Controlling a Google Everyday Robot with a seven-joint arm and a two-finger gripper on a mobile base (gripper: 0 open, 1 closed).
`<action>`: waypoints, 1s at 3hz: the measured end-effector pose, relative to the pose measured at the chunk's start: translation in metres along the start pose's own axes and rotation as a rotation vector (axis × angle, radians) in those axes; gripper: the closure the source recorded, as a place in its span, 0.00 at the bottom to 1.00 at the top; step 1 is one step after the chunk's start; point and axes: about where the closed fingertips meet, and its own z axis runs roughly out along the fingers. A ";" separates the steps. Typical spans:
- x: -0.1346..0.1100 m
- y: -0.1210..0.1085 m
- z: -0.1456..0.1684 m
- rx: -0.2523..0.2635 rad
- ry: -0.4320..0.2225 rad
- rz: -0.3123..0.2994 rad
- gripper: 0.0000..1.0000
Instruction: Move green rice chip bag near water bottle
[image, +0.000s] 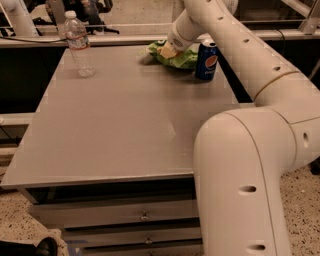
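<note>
The gripper (166, 50) rests on the green rice chip bag (181, 59), crumpled on the bench (125, 130) just beside the blue can (206, 61); whether it has clamped the bag I cannot tell. The water bottle (78, 46) stands well apart from the can, beyond the bag. Best to secure a firm hold, lift clear of the can, and release short of the bottle.

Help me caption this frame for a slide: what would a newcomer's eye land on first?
The big white robot arm fills the right foreground and reaches to the far edge of the grey table. There its gripper is down at the green rice chip bag, which lies right beside a blue Pepsi can. The water bottle stands upright, apart from them, near the far left corner.
</note>
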 end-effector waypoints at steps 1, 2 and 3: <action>-0.028 -0.003 -0.015 -0.001 -0.091 -0.009 1.00; -0.055 -0.003 -0.026 -0.003 -0.169 -0.023 1.00; -0.083 0.009 -0.029 -0.019 -0.219 -0.061 1.00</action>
